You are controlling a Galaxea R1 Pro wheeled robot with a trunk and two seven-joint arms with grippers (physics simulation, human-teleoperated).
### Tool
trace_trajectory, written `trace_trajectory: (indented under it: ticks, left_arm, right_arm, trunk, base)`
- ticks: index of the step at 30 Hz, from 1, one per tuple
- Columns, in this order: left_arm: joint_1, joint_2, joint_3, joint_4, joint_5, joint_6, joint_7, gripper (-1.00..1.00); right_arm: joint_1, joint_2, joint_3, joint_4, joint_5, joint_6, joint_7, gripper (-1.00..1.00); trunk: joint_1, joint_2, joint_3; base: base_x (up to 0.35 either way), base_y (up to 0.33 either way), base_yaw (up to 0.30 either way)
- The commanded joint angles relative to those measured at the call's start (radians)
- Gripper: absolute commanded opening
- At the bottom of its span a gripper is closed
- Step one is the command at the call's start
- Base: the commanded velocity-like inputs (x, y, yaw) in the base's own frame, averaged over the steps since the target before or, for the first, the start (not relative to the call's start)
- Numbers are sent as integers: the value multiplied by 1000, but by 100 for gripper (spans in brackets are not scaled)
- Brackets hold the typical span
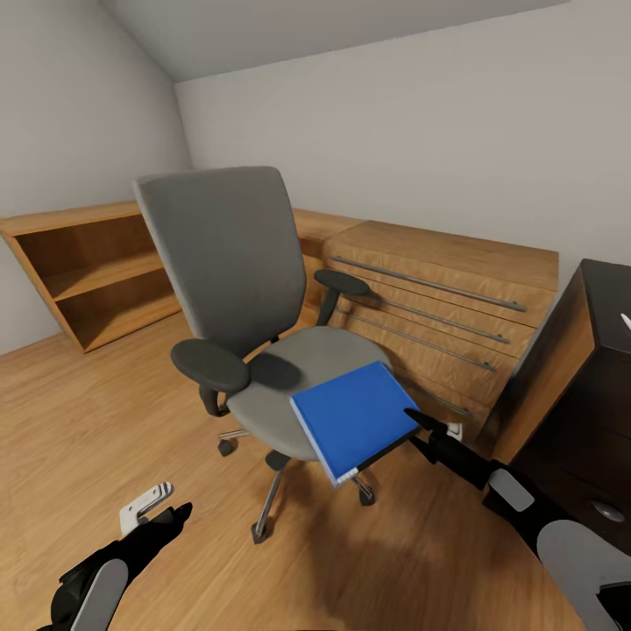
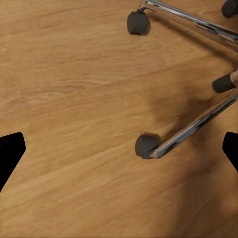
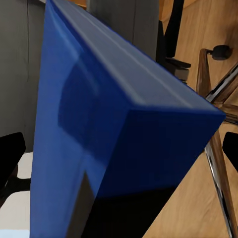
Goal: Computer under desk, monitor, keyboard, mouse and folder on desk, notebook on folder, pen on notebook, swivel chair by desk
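Right tool (image 1: 412, 419) at the near edge of the folder (image 1: 355, 419); its black fingertips meet the blue cover there, and in the right wrist view the folder (image 3: 109, 124) runs up close between the two dark finger pads, so we judge this tool clamped on the folder; the folder tilts, part over the front of the grey seat and part overhanging it, and we cannot tell whether it rests on the seat or is already lifted clear; left tool (image 1: 171, 517) hangs low over the wood floor (image 1: 88, 421), holding nothing, fingers spread wide at the edges of the left wrist view, above a chrome leg and castor (image 2: 146, 146) of the swivel chair (image 1: 228, 263); the chair stands mid-floor, turned toward us, with a wooden drawer unit (image 1: 456, 289) behind it and a light wooden shelf unit (image 1: 88, 272) against the far wall; a dark-topped, dark-fronted piece (image 1: 605, 350) at the right edge may be the surface, though we cannot be sure; progress as we read it: the folder move is only starting, nothing yet set on the surface that we can confirm; notebook, pen, keyboard, mouse and chair placement all appear left to do.
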Motion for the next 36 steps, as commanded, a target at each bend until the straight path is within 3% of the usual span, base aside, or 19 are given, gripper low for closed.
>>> trace_trajectory:
  ticks: [1, 6, 7, 20, 36]
  left_arm:
    - [0, 0, 0, -1, 11, 3, 9, 100]
    - [0, 0, 0, -1, 10, 3, 9, 100]
    - [0, 0, 0, -1, 11, 3, 9, 100]
    - [0, -1, -1, -1, 12, 4, 9, 100]
    - [0, -3, -8, 5, 12, 5, 14, 100]
  right_arm:
    - [-1, -1, 5, 0, -9, 7, 1, 100]
    - [-1, -1, 6, 0, -9, 7, 1, 100]
    - [-1, -1, 6, 0, -8, 8, 1, -100]
    - [-1, -1, 6, -1, -8, 7, 1, -100]
    - [-1, -3, 2, -15, -10, 9, 10, -100]
  trunk:
    - [0, 0, -1]
    - [0, 0, -1]
    - [0, 0, -1]
    - [0, 0, -1]
    - [-7, 3, 61]
  base:
    - [0, 3, 0]
    - [0, 1, 0]
    - [0, 0, 0]
    - [0, 0, 0]
    - [0, 0, 0]
